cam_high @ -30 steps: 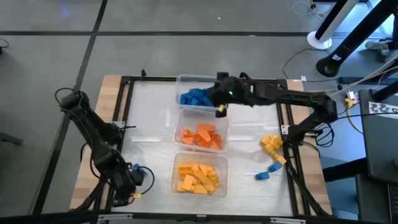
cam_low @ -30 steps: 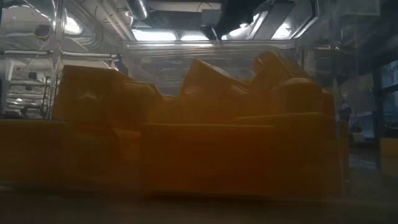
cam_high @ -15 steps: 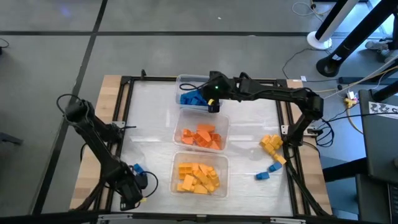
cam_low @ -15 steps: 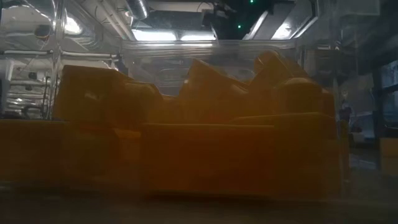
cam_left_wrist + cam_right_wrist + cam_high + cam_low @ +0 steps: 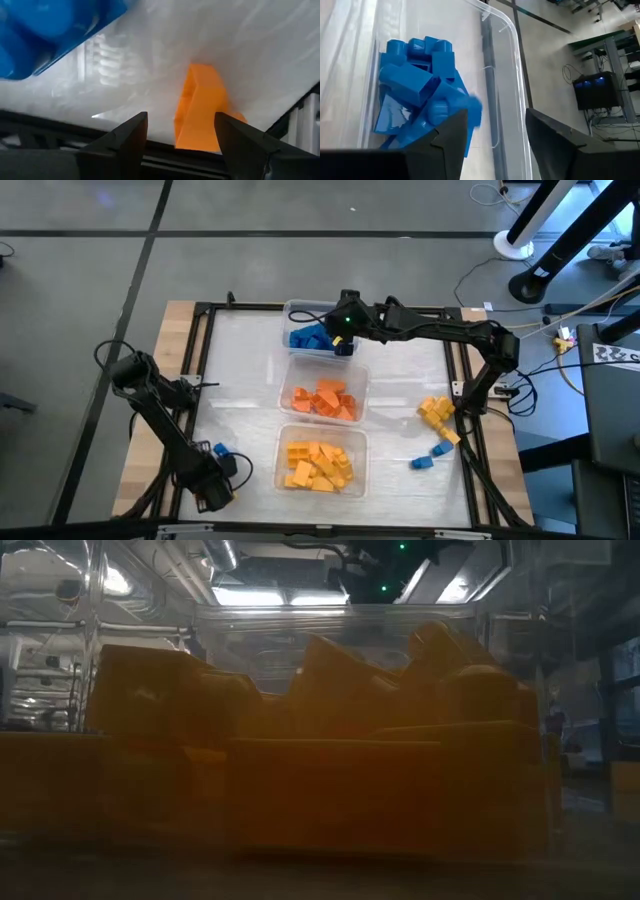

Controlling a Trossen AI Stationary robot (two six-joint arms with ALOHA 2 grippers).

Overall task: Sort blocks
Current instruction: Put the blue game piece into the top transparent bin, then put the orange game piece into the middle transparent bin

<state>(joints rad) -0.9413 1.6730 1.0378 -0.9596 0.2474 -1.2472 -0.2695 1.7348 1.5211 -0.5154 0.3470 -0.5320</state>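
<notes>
Blue blocks (image 5: 422, 107) lie jumbled, no common axis, under empty, parted right fingers (image 5: 452, 137).

blue blocks (image 5: 312, 337): heaped in tub at 12 o'clock | orange blocks (image 5: 325, 398): piled in middle tub | yellow blocks (image 5: 318, 464): filling tub at 6 | loose: yellow cluster (image 5: 436, 412) at 3, two blue pieces (image 5: 431, 457) at 4, one blue block (image 5: 220, 449) at 8

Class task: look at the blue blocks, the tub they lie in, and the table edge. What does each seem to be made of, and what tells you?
Blue blocks: likely moulded plastic, glossy, with crisp edges and soft highlights.
Tub: clear plastic, since the surface shows through its wall and the rim glints.
Table edge: probably wood, pale tan and matt.
</notes>
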